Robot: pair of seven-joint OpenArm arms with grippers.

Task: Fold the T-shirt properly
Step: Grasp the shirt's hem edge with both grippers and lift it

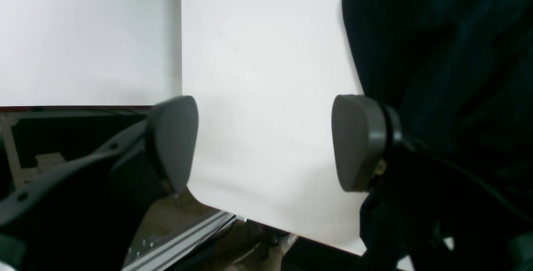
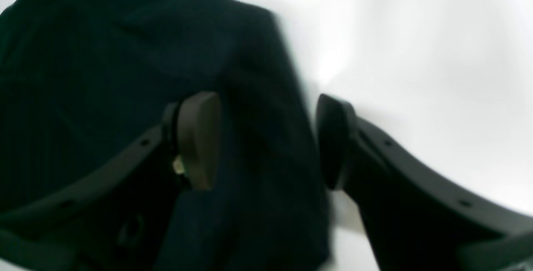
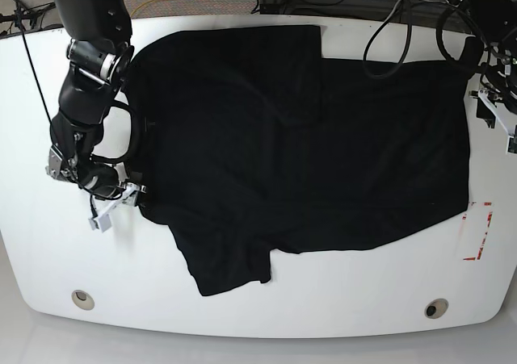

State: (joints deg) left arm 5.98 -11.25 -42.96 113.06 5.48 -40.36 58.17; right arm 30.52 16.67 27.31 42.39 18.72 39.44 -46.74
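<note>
The black T-shirt point(image 3: 299, 146) lies spread across the white table point(image 3: 347, 295), with one sleeve point(image 3: 230, 267) pointing toward the front edge. At the shirt's left edge is my right gripper point(image 3: 115, 200). In the right wrist view it point(image 2: 266, 140) stands open, with a fold of the T-shirt point(image 2: 258, 96) lying between its fingers. My left gripper point(image 1: 266, 142) is open over bare table with nothing between its fingers. The T-shirt point(image 1: 441, 54) lies just to the left of it. In the base view the left arm point(image 3: 481, 61) stands at the shirt's far right edge.
Cables point(image 3: 388, 25) trail over the table's back right corner. A red-marked label point(image 3: 477, 231) lies at the right, beyond the hem. Two round fittings point(image 3: 79, 298) point(image 3: 436, 307) sit near the front edge. The table's edge and a metal frame rail point(image 1: 183, 242) show under the left gripper.
</note>
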